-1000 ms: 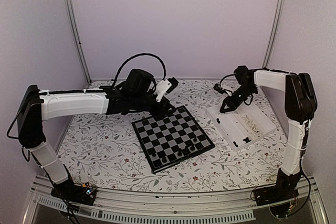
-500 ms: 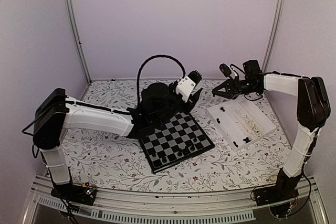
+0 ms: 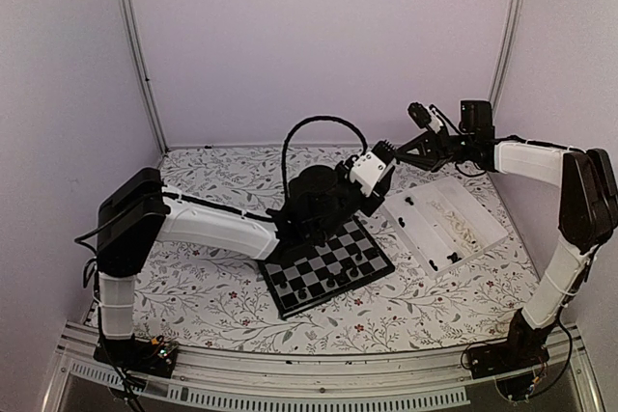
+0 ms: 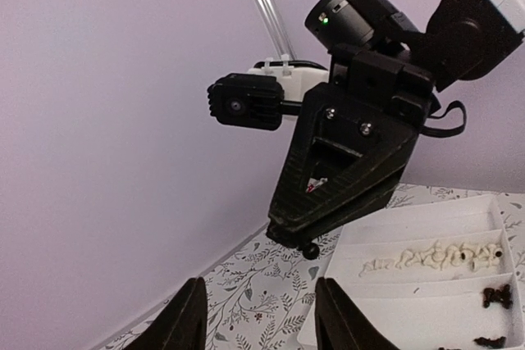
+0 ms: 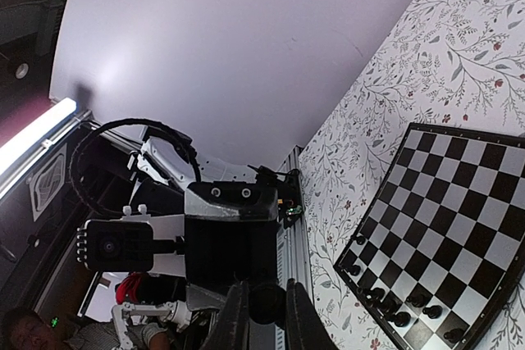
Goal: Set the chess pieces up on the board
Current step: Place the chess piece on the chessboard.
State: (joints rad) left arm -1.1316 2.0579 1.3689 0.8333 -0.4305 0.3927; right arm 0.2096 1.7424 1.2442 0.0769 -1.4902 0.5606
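The board (image 3: 333, 260) lies mid-table with several black chess pieces (image 3: 330, 283) along its near rows. My right gripper (image 3: 400, 151) hangs above the table's back right, shut on a small black chess piece (image 5: 267, 302) pinched between its fingertips. That piece shows as a black ball (image 4: 309, 249) at the right gripper's tip in the left wrist view. My left gripper (image 3: 384, 151) reaches over the board and faces the right gripper closely. It is open (image 4: 258, 321) with nothing between its fingers.
A white tray (image 3: 483, 238) at the right of the board holds cream pieces (image 4: 435, 256) in one groove and black pieces (image 4: 495, 296) in another. The floral cloth (image 3: 193, 277) covers the table. The left arm (image 3: 222, 229) stretches high over the board's far right corner.
The left arm has swung right across the board and raised its open gripper toward the right one. The right gripper has lifted off the tray, moving up and left with its piece.
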